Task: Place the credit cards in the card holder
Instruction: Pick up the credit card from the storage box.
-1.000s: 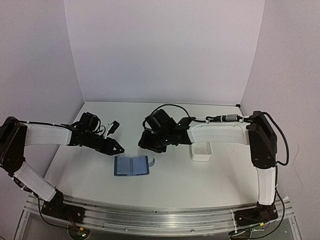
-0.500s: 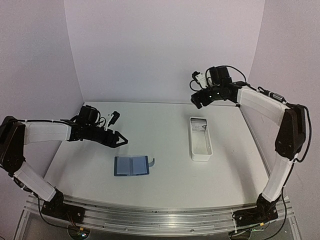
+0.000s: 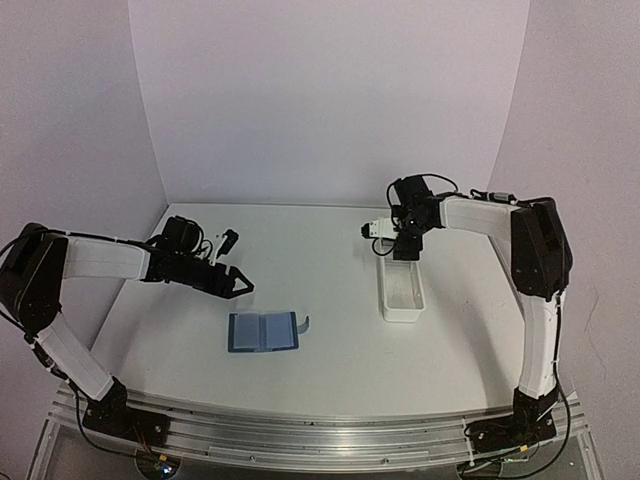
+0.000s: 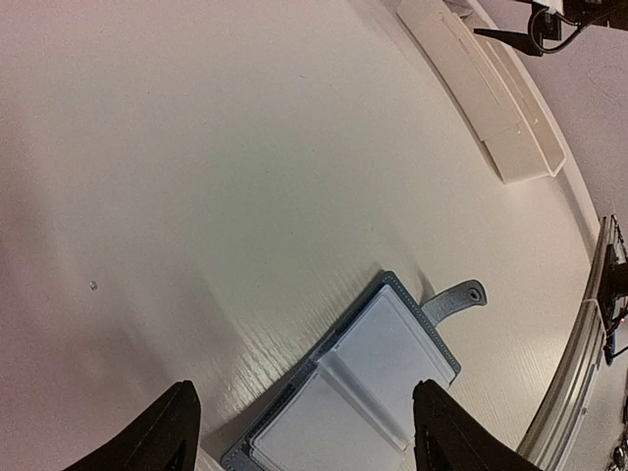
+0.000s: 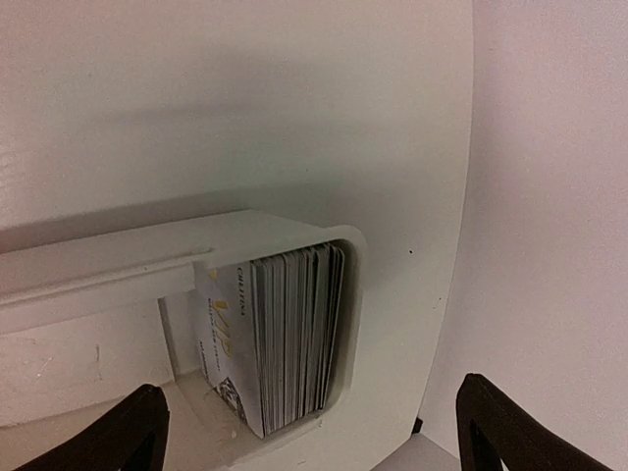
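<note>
White-shelled arms (image 3: 95,262) with black joints and loose cables end in a black-fingered left tool (image 4: 303,392) and right tool (image 5: 309,397).

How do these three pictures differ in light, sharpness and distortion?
Top external view: soft, even light with a lilac cast, only faint shadows. Left wrist view: wide-angle bending curves the edge of the table; the blue card holder is sharp. Right wrist view: the stacked credit cards are crisp, a grey shadow band lies on the table beyond them, the dark fingertips soft-edged.
</note>
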Motion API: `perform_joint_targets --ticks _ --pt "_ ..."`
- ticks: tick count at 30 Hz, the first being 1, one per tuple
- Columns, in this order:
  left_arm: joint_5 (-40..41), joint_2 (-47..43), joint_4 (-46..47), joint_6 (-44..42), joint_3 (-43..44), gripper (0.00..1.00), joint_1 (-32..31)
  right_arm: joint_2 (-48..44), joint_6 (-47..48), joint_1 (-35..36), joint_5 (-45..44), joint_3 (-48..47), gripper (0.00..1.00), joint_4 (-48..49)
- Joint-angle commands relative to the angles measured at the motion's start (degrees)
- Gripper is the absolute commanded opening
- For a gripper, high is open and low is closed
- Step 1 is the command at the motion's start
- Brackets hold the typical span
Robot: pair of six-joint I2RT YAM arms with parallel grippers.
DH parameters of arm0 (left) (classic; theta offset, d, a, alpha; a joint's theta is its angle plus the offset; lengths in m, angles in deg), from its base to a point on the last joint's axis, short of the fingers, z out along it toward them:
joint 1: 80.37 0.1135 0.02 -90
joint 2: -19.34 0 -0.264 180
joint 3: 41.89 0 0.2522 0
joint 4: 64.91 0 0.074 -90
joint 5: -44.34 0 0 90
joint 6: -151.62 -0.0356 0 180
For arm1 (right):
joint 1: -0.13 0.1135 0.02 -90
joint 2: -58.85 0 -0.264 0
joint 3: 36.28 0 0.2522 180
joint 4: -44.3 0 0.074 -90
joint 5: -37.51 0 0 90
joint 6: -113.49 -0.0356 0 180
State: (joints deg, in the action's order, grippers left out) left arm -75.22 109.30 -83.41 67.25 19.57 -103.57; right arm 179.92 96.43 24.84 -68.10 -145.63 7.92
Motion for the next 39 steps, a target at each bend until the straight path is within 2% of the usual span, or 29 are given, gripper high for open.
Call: perform_joint_targets --ticks 1,7,13,22,30,39 --pt "0.15 0.91 2.80 -1.33 2.43 0.74 1.20 0.36 8.39 0.01 -1.49 -1.57 0.98 0.59" --pt "0.00 1.54 2.94 -0.80 2.06 0.74 1.83 5.15 10.35 0.44 -5.43 -2.24 0.98 7.59" --pt "-0.10 1.59 3.34 -0.27 1.16 0.74 2.26 6.50 11.17 0.59 -6.05 -2.38 0.98 10.06" --pt "-0.37 2.06 3.80 -0.44 1.43 0.74 2.73 8.15 10.76 1.10 -7.03 -2.67 0.98 11.13" --pt "-0.94 2.12 3.95 -0.02 1.19 0.74 2.85 7.57 9.25 1.12 -7.65 -3.92 0.93 12.07" --pt "-1.12 1.48 3.93 0.17 0.61 0.74 2.99 5.81 7.66 1.07 -7.76 -5.05 0.92 11.99"
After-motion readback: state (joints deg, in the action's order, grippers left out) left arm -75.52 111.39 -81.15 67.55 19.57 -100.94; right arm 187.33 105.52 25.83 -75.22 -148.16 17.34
